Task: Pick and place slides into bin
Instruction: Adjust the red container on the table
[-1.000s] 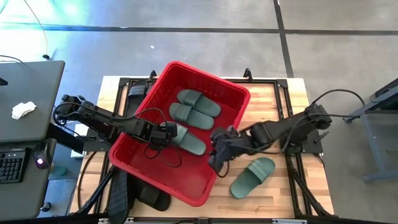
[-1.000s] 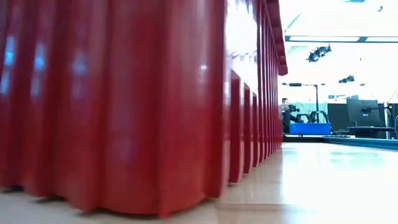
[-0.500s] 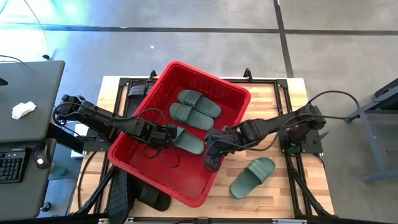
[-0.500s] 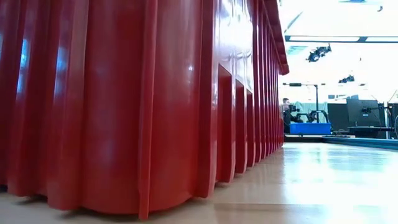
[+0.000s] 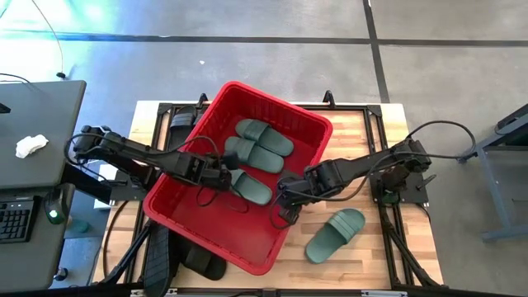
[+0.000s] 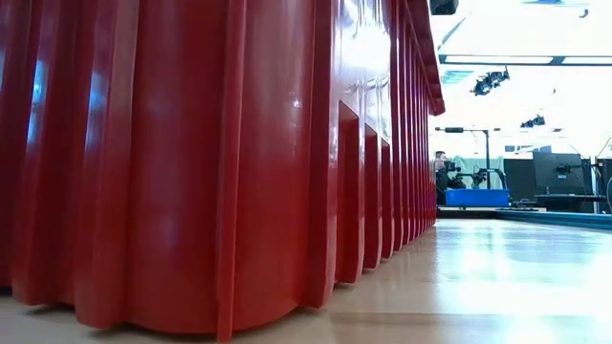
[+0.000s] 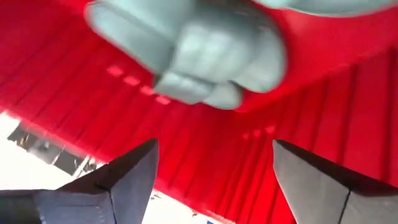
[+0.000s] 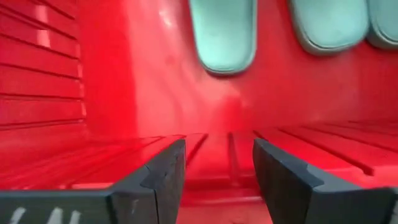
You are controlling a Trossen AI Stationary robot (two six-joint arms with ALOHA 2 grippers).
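The red bin [image 5: 322, 124] stands askew in the middle of the table and fills the low view [image 6: 191, 162]. Three green slides lie flat on its floor: two side by side [image 5: 264, 137] at the far end, and one [image 5: 254, 188] in the middle. My left gripper [image 5: 228, 175] hovers open inside the bin, just left of that middle slide [image 7: 205, 56]. My right gripper [image 5: 285, 213] stands open at the bin's right rim, pointing down the inner wall [image 8: 99, 93]. A fourth green slide [image 5: 336, 234] lies on the table to the right of the bin. My right gripper stands right at the bin's right rim [image 8: 214, 190], its fingers coming from above and lined up along the rim. I cannot tell whether they touch it. My left gripper touches nothing.
A black slide [image 5: 205, 266] shows at the bin's near left corner, and another [image 5: 182, 120] beyond its far left side. Bare wood lies right of the bin around the loose green slide. A dark desk [image 5: 37, 132] stands beyond the table's left edge.
My left gripper has risen and drawn back a little from the middle slide, which stays on the bin's floor. My right gripper has sunk at the bin's right rim and tipped further down. The bin's near end has slid slightly toward the table's left edge.
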